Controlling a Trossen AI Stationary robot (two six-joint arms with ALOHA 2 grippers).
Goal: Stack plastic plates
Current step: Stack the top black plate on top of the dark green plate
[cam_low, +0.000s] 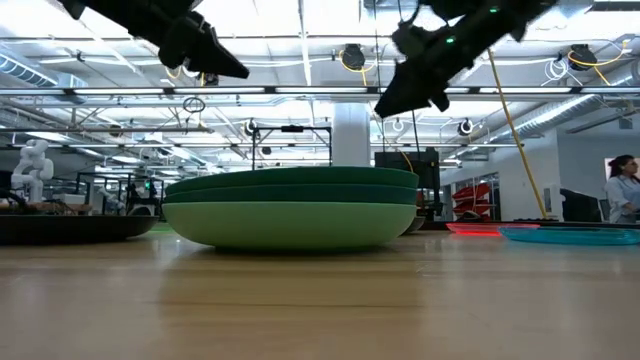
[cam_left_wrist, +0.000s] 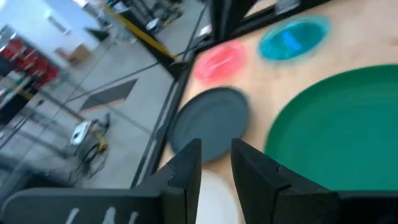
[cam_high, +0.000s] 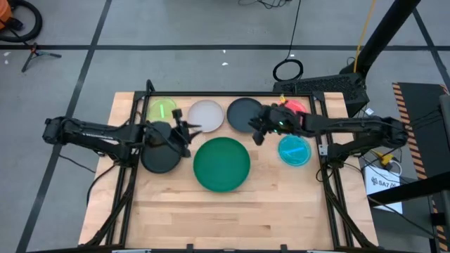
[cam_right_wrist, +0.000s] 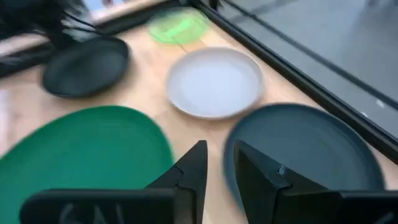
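A stack of large plates (cam_high: 222, 164) sits mid-table, a dark green one on top and a mint one (cam_low: 290, 225) at the bottom. Around it lie the black plate (cam_high: 160, 157), lime plate (cam_high: 163, 110), white plate (cam_high: 206, 116), dark grey plate (cam_high: 242, 112), red plate (cam_high: 295, 107) and cyan plate (cam_high: 294, 150). My left gripper (cam_high: 190, 131) hangs in the air between the black and white plates, narrowly open and empty (cam_left_wrist: 216, 152). My right gripper (cam_high: 256, 133) hovers at the dark grey plate's near edge (cam_right_wrist: 298, 149), narrowly open and empty (cam_right_wrist: 221, 155).
The wooden table (cam_high: 232, 211) has bare room along its near half. A black frame rail (cam_high: 211, 93) runs along the far edge. A person (cam_low: 622, 190) stands in the room far behind the table, at the right of the low view.
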